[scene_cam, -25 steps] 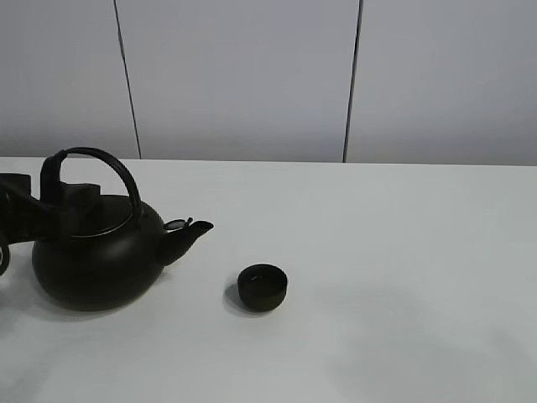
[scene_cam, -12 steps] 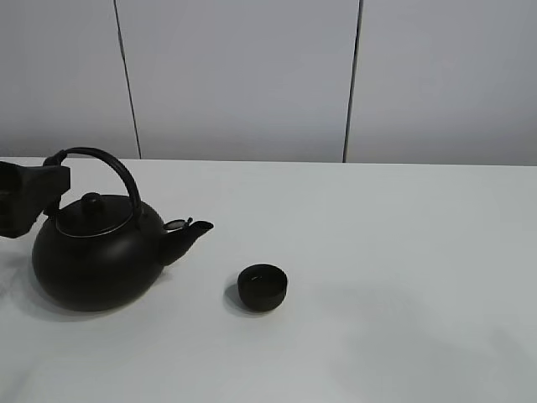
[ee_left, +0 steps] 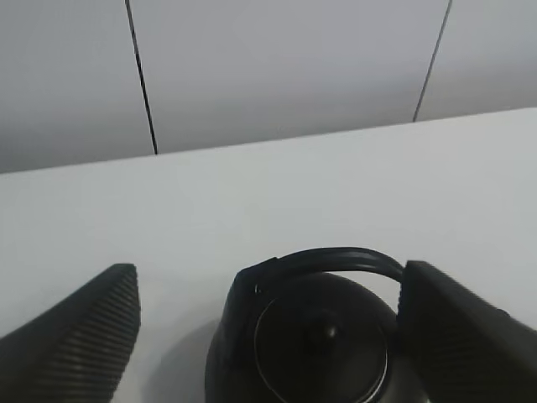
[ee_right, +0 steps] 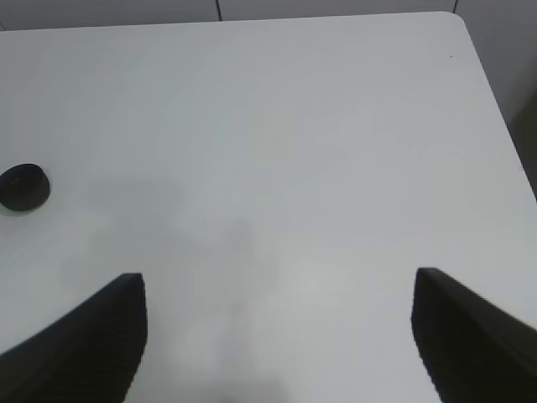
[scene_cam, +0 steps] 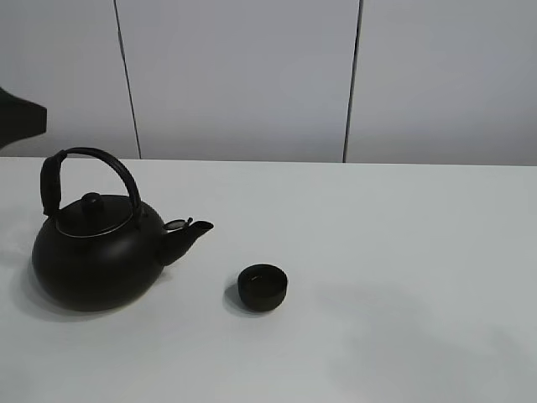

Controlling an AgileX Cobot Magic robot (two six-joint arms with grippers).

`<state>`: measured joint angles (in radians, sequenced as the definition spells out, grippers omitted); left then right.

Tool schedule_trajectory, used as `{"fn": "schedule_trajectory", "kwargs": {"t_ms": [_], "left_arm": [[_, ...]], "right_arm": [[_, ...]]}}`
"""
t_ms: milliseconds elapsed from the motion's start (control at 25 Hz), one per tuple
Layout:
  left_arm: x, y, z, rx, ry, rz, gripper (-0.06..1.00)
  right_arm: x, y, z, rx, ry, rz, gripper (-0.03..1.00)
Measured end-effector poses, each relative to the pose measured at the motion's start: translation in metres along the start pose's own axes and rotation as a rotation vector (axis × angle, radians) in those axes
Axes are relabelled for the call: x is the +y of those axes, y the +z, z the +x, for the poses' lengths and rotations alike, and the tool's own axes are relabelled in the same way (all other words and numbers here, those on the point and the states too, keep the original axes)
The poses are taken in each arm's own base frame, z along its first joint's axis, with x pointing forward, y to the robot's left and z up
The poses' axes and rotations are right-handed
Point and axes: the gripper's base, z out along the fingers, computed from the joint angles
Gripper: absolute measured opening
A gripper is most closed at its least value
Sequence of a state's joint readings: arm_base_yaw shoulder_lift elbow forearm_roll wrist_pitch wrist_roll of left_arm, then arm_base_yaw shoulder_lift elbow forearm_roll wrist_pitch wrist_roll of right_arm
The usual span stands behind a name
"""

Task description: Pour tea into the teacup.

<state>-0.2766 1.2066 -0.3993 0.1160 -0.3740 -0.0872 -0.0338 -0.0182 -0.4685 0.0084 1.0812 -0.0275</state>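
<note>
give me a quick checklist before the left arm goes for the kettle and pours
1. Kettle upright on the table, lid on: ok.
2. Kettle handle raised and free to grasp: ok.
3. Left tool open, fingers clear of the handle, gripping nothing: ok.
4. Teacup upright, standing apart from the spout: ok.
5. Right tool open, over bare table away from the teacup: ok.
6. Tea level in kettle or teacup: cannot tell.

Kettle [ee_left: 310,344] base cut off below
</note>
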Motion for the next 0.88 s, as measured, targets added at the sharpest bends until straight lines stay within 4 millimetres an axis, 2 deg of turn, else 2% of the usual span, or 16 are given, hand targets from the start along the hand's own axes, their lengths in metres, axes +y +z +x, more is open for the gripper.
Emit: {"fn": "schedule_trajectory", "kwargs": {"t_ms": [280, 400, 600, 680, 760, 880], "left_arm": [[0.013, -0.019, -0.093, 0.262, -0.032, -0.121, 0.61], [0.033, -0.032, -0.119, 0.313, -0.036, -0.209, 0.61], [0.096, -0.074, -0.133, 0.328, -0.112, -0.458, 0.61], [0.106, -0.094, -0.136, 0.283, -0.187, -0.496, 0.61], [0.101, -0.114, -0.140, 0.228, -0.234, -0.477, 0.61], [0.074, -0.142, -0.147, 0.159, -0.239, -0.383, 0.61]], "right_arm": [[0.000, 0.000, 0.000, 0.001, 0.000, 0.000, 0.59], [0.000, 0.000, 0.000, 0.001, 0.000, 0.000, 0.59], [0.000, 0.000, 0.000, 0.001, 0.000, 0.000, 0.59], [0.000, 0.000, 0.000, 0.001, 0.000, 0.000, 0.59], [0.000, 0.000, 0.000, 0.001, 0.000, -0.001, 0.59], [0.000, 0.000, 0.000, 0.001, 0.000, -0.001, 0.59]]}}
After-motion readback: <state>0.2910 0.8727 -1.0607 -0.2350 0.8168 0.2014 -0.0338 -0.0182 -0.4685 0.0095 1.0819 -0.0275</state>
